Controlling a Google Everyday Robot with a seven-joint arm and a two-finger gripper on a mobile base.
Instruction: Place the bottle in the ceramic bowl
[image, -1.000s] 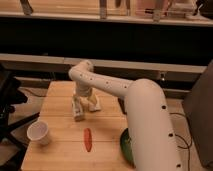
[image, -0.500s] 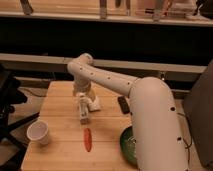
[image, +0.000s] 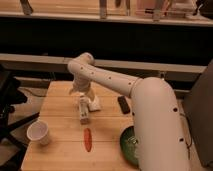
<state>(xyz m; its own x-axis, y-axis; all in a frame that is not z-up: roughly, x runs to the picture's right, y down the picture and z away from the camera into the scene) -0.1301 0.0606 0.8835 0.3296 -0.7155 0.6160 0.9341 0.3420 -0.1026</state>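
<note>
Pointing straight down, the end effector is open at the upright bottle.

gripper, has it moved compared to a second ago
Yes, slightly. The gripper, low over the wooden table, has risen a little; the orange carrot-like stick has stayed put.

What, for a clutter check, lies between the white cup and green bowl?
An orange stick lies between the white cup and ceramic bowl, per the camera view. The gripper is farther back, at the bottle.
</note>
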